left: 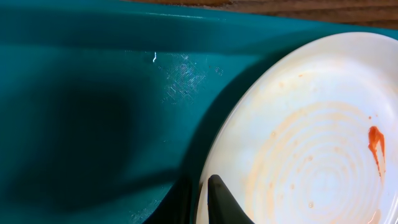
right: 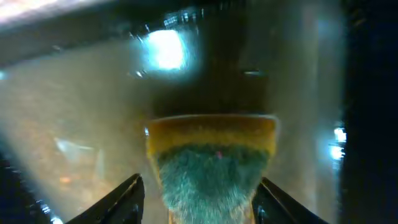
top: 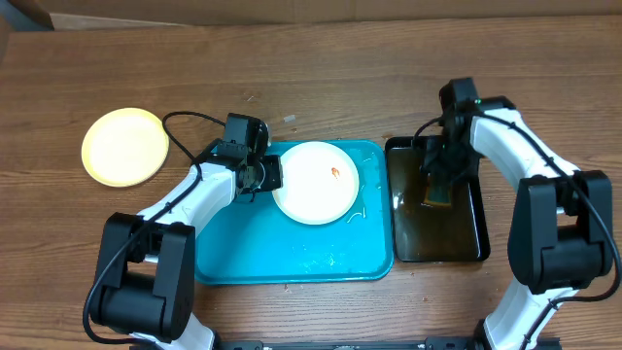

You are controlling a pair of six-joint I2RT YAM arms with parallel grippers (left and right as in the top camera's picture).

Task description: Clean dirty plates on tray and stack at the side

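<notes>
Plate: white plate [top: 313, 182] with an orange-red smear [left: 375, 140], lying in the blue tray [top: 292, 258].
Left gripper [top: 260, 175]: pinching the plate's left rim; hold it level.
Right gripper [right: 199, 182]: jaws apart, straddling the sponge [right: 211, 162] in the black tray [top: 471, 243] — close squarely, then scrub the smear.
Yellow plate [top: 124, 146]: on the table — stack there.

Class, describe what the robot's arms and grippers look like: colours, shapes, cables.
Both the left arm and right arm have white curved links joined by bulky black joints. A thin black cable loops by the left wrist. The fingers are dark and tapered.
</notes>
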